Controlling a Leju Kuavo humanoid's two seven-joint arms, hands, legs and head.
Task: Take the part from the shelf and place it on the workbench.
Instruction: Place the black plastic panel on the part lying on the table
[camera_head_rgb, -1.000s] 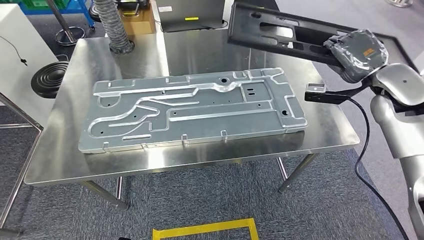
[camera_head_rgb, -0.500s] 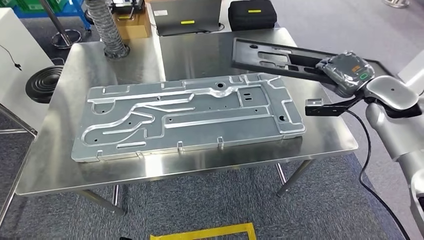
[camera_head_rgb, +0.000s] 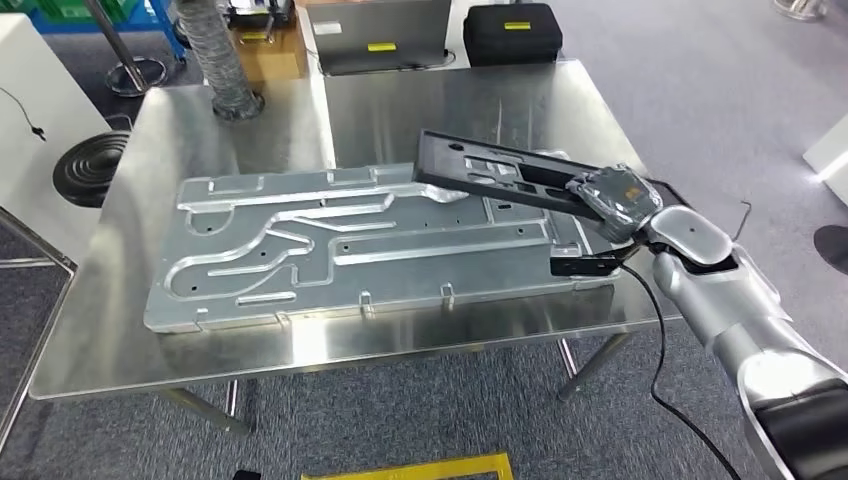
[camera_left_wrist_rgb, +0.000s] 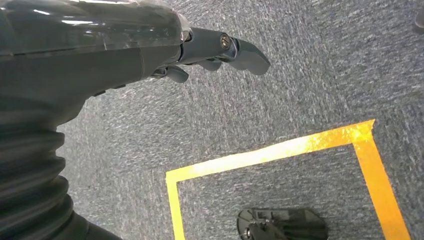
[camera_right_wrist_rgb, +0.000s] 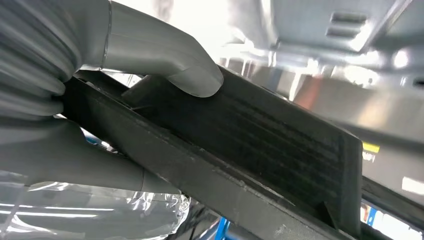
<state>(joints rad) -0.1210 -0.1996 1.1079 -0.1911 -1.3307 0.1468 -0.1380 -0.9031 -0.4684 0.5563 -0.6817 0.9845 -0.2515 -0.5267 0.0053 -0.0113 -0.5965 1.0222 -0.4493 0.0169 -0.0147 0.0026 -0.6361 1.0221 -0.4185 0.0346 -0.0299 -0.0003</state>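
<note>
My right hand (camera_head_rgb: 612, 199) clamps one end of the black part (camera_head_rgb: 500, 177), whose long axis runs away leftward, tilted over the workbench (camera_head_rgb: 400, 100); my left hand (camera_left_wrist_rgb: 200, 50) hangs slack.

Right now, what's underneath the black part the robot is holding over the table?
Under the black part, gripped by the right hand, lies the large silver metal panel on the steel workbench. The panel's strip directly beneath the part is covered, so contact cannot be judged.
</note>
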